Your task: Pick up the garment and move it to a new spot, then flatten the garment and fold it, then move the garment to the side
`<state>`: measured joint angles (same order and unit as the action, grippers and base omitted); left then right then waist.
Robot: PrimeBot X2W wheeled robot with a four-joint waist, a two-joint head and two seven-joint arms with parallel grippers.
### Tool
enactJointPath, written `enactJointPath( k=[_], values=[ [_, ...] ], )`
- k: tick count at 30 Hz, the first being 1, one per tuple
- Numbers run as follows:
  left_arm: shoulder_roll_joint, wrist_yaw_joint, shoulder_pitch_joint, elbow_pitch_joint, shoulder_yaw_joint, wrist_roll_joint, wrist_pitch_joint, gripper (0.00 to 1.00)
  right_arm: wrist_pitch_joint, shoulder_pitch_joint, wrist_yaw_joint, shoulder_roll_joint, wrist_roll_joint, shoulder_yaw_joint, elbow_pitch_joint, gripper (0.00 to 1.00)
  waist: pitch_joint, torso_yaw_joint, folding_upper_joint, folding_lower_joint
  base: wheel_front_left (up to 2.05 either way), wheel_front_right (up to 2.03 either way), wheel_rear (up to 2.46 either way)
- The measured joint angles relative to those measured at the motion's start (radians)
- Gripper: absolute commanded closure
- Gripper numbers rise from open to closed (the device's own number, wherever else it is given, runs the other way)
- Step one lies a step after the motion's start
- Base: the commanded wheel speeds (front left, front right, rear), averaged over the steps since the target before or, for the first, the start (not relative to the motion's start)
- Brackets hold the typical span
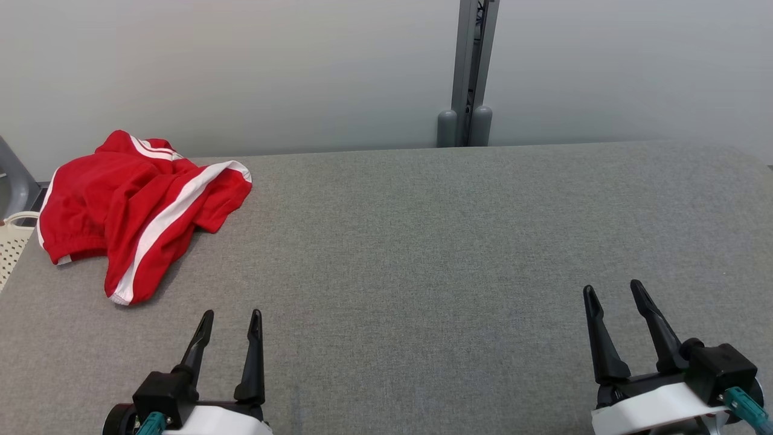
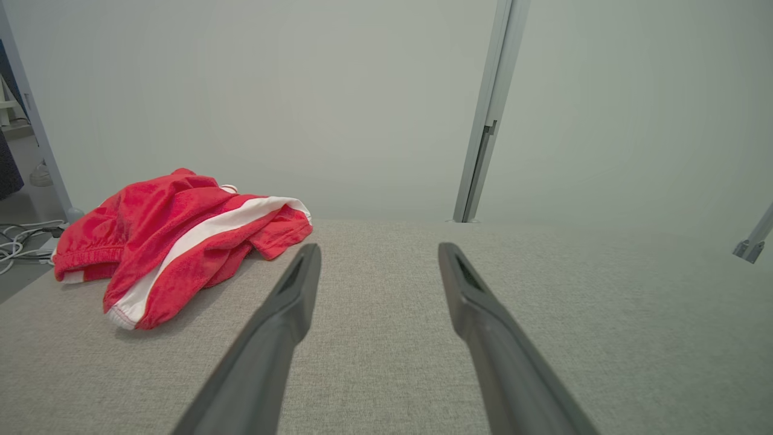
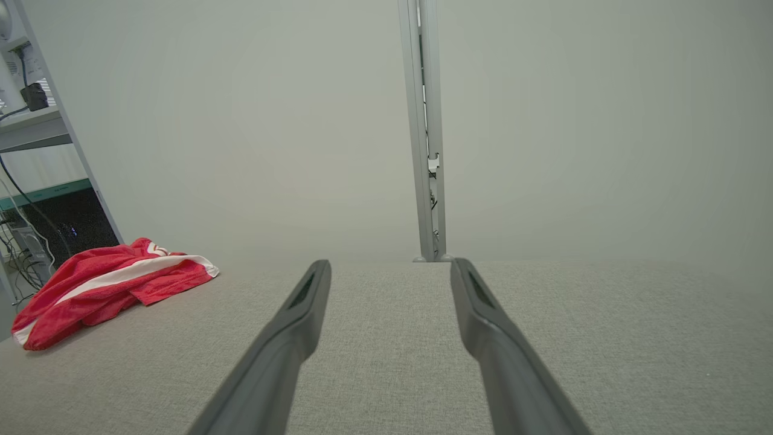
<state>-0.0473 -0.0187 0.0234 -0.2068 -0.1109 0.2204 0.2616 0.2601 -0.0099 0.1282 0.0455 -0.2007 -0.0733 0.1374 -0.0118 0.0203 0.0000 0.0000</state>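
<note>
The garment [image 1: 136, 211] is a red piece of sportswear with white stripes, crumpled in a heap at the far left corner of the grey fabric table [image 1: 423, 254]. It also appears in the left wrist view as the garment [image 2: 175, 241] and far left in the right wrist view as the garment [image 3: 102, 284]. My left gripper [image 1: 232, 317] stands open near the front edge, below and to the right of the heap, holding nothing. Over at the front right, my right gripper [image 1: 613, 291] is open and empty too, far from the cloth.
A grey metal post [image 1: 471, 72] rises behind the table's far edge against a pale wall. A perforated cream basket [image 1: 13, 241] sits off the left edge. Shelving and cables [image 3: 24, 199] stand beyond the left side.
</note>
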Motion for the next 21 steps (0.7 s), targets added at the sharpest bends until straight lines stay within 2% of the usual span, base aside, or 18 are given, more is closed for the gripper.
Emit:
enactJointPath(
  k=[21],
  values=[
    [0.000, 0.000, 0.000, -0.022, -0.002, 0.035, 0.000, 0.00, 0.000, -0.001, 0.001, 0.000, 0.001, 0.007, 0.006, 0.00, -0.002, 0.000, 0.0000, 0.0000, 0.00, 0.00, 0.00]
  ],
)
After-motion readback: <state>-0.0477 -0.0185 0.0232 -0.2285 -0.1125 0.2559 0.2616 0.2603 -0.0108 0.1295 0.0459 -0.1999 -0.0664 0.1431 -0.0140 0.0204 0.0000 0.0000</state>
